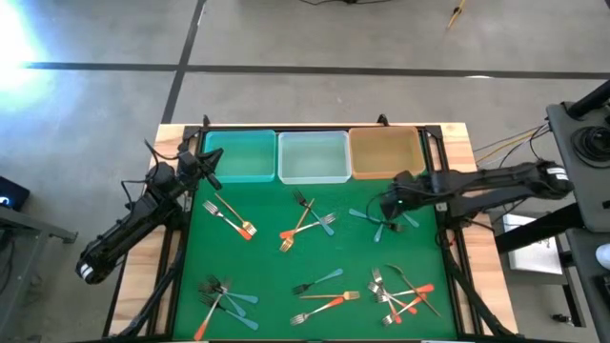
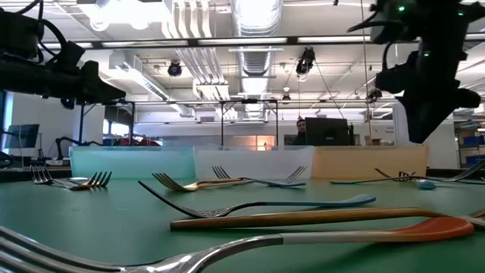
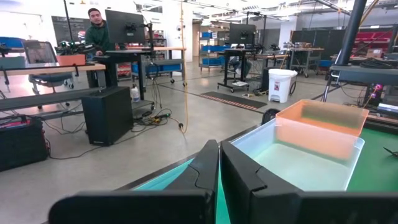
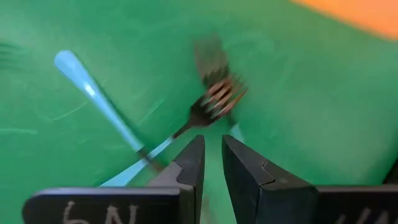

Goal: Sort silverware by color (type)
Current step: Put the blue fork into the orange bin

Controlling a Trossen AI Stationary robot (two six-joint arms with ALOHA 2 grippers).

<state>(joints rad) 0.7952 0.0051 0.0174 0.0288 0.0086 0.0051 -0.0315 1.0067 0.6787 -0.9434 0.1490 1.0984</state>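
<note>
Forks lie in groups on the green mat: a gold and orange-handled pair [image 1: 233, 220], a crossed group at the centre [image 1: 307, 221], teal-handled ones [image 1: 383, 222], and heaps near the front [image 1: 221, 297] [image 1: 324, 292] [image 1: 400, 291]. My right gripper [image 1: 386, 205] hovers over the teal-handled forks [image 4: 112, 118]. Its fingers [image 4: 212, 152] stand a narrow gap apart with nothing between them. In the low view it [image 2: 428, 98] is raised off the mat. My left gripper [image 1: 205, 168] hangs shut and empty [image 3: 219, 171] at the teal bin's left end [image 1: 240, 155].
Three bins stand side by side along the mat's far edge: teal, clear [image 1: 313, 157] and orange [image 1: 385, 152]. A dark frame borders the mat [image 1: 286, 257]. Open mat lies between the fork groups. Beyond the table, a person stands at a desk [image 3: 96, 28].
</note>
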